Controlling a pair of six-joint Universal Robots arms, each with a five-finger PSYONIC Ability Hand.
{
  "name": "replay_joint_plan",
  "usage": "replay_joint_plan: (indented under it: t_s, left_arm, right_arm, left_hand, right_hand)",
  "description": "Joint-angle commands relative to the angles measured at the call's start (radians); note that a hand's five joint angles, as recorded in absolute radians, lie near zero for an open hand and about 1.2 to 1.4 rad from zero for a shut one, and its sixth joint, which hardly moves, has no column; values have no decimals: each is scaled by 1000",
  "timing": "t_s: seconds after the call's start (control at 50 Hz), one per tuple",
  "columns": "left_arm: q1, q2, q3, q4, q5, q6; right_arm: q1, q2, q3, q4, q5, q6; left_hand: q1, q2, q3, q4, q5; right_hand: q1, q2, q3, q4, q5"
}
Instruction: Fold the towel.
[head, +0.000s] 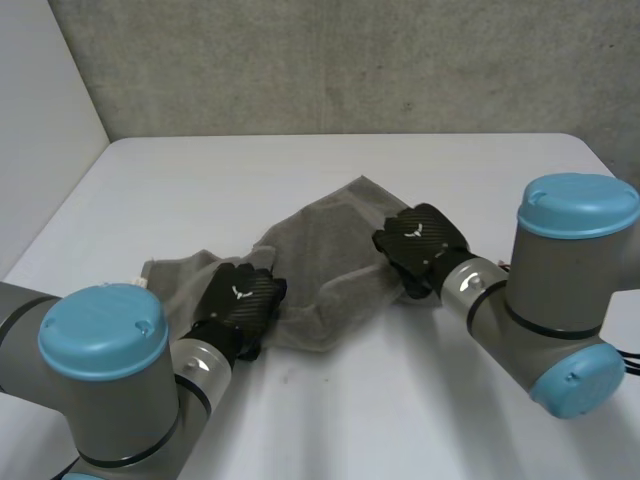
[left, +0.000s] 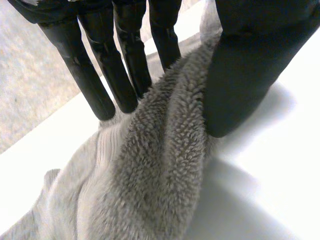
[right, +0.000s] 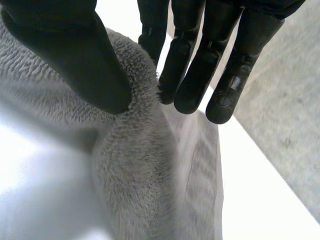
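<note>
Rough grey wall (head: 350, 60) is running behind a white table (head: 420, 400), where a grey towel (head: 325, 250) is lying crumpled near the middle, bunched into ridges rather than spread flat. On the towel's near edge, toward its left end, the left hand (head: 238, 300) is sitting; its straight fingers (left: 120, 65) and thumb (left: 245, 75) are squeezing a raised ridge of the pile between them. At the towel's right edge the right hand (head: 420, 240) is likewise pinching a fold of cloth, with fingers on one side and thumb on the other.
</note>
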Motion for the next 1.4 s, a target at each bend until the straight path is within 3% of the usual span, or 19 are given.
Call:
replay_joint_plan:
  t_s: [0.02,0.24,0.34,0.38,0.4,0.44,0.54,0.68,0.8,0.94,1.06,1.08,1.2,1.3,1.36,1.4]
  left_arm:
    - [0,34,50,-81,-28,3]
    - [32,75,187,-84,-9,1]
    - [95,57,271,-111,9,1]
    - [129,7,329,-180,93,-2]
    - [129,6,329,-180,94,-2]
    - [153,-56,381,-278,196,-6]
    - [173,-127,418,-373,271,3]
    - [178,-221,470,-374,276,26]
    - [183,-284,475,-378,270,136]
    - [196,-307,474,-374,270,172]
    - [196,-305,471,-374,268,176]
    - [196,-299,465,-375,267,184]
    - [199,-221,445,-354,236,227]
    - [183,13,406,-257,129,219]
    - [178,80,397,-229,120,218]
    - [163,208,383,-200,120,190]
  right_arm:
    - [-63,-75,77,8,-7,-3]
    - [-71,-109,206,-14,-23,-2]
    - [-88,-112,246,-45,-39,-2]
    - [-90,-112,257,-52,-46,-2]
    - [-90,-112,257,-52,-46,-2]
    - [-90,-110,258,-54,-46,-2]
    - [-90,-109,261,-54,-46,-2]
    - [-90,-106,263,-55,-46,-2]
    - [-91,-103,272,-55,-45,-2]
    - [-94,-104,275,-55,-45,-2]
    - [-122,-107,258,-54,-45,-3]
    - [-128,-110,252,-55,-45,-3]
    - [-145,-126,197,-49,-33,1]
    - [-162,-282,111,-14,-28,9]
    - [-166,-322,85,11,-28,7]
    - [-171,-377,7,88,-30,7]
  left_hand:
    - [-277,-286,-287,-296,-295]
    - [-368,-377,-378,-387,-386]
    - [-366,-374,-375,-384,-383]
    - [-342,-351,-352,-361,-360]
    - [-342,-351,-352,-361,-360]
    - [-333,-342,-343,-352,-351]
    - [-330,-339,-340,-349,-348]
    - [-75,-84,-85,-94,-93]
    - [-113,-122,-123,-132,-131]
    - [-92,-101,-102,-111,-110]
    - [335,327,326,316,318]
    - [577,569,568,558,560]
    - [585,577,576,566,568]
    - [585,577,576,566,568]
    - [585,577,576,566,568]
    - [585,577,576,566,568]
  right_hand:
    - [304,218,205,197,308]
    - [304,218,205,197,308]
    - [304,218,205,197,308]
    - [304,218,205,197,308]
    - [304,218,205,197,308]
    - [304,218,205,197,308]
    - [304,218,205,197,308]
    - [304,218,205,197,308]
    - [304,218,205,197,308]
    - [304,218,205,197,308]
    - [304,218,205,197,308]
    - [304,218,205,197,308]
    - [304,218,205,197,308]
    - [304,218,205,197,308]
    - [304,218,205,197,308]
    - [304,218,205,197,308]
